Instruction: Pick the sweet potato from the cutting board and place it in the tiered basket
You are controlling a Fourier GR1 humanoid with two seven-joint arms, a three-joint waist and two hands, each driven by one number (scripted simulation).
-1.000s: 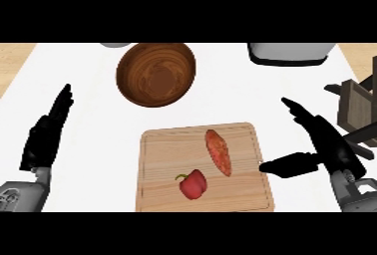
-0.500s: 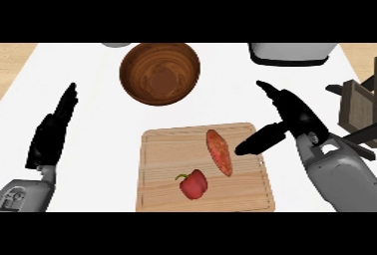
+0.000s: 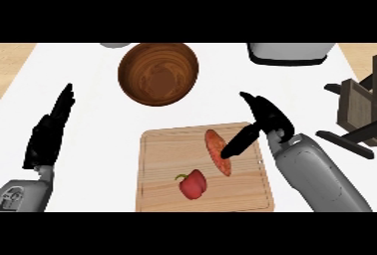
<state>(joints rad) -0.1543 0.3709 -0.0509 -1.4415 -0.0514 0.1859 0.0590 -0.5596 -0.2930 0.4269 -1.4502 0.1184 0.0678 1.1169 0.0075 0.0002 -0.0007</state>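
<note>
The right hand is positioned over the right edge of the wooden cutting board, with its grey forearm entering from the lower right. Its fingers point toward the upper left, close together and slightly curved, while the thumb points down and left, its tip just beside or touching the right side of the sweet potato; contact cannot be confirmed from this view. The hand is not closed round anything. The sweet potato lies on the cutting board, in the right half, as an elongated orange-red body running from upper left to lower right. A red bell pepper with a green stem lies on the same board, below and left of the sweet potato and apart from it. The left hand rests at the left edge of the white worktop, fingers straight and pointing upward, holding nothing. A brown wooden bowl stands on the worktop above the board, apart from it. A white appliance with a dark base shows at the upper right edge. The tiered basket, with a dark wooden frame, is partly visible at the right edge. No brand, label or writing can be read on any item.
</note>
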